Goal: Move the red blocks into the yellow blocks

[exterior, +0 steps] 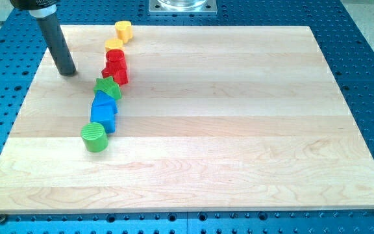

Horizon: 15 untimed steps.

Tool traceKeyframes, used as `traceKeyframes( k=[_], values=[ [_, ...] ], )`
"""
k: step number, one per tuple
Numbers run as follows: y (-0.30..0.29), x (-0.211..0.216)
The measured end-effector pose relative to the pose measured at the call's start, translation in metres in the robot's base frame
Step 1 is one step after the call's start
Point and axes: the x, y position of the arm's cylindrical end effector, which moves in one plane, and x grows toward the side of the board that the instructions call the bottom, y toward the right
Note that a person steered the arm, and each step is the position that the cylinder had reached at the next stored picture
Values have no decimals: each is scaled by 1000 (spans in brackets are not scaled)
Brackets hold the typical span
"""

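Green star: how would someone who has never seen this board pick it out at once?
On the wooden board a crooked line of blocks runs down the view's left part, to the right of my tip. The green star sits midway in it, touching the red blocks above and the blue blocks below. The only other green block, the green cylinder, is round and ends the line.
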Motion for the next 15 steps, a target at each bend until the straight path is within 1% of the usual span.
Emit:
traceKeyframes(
  k=[4,5,6,7,8,9,13,15],
  values=[
    [-1,-5],
    [-8,-13],
    [-19,-64],
    [-10,-107],
    [6,-88],
    [18,-41],
    [21,-47],
    [21,-34]
  ],
)
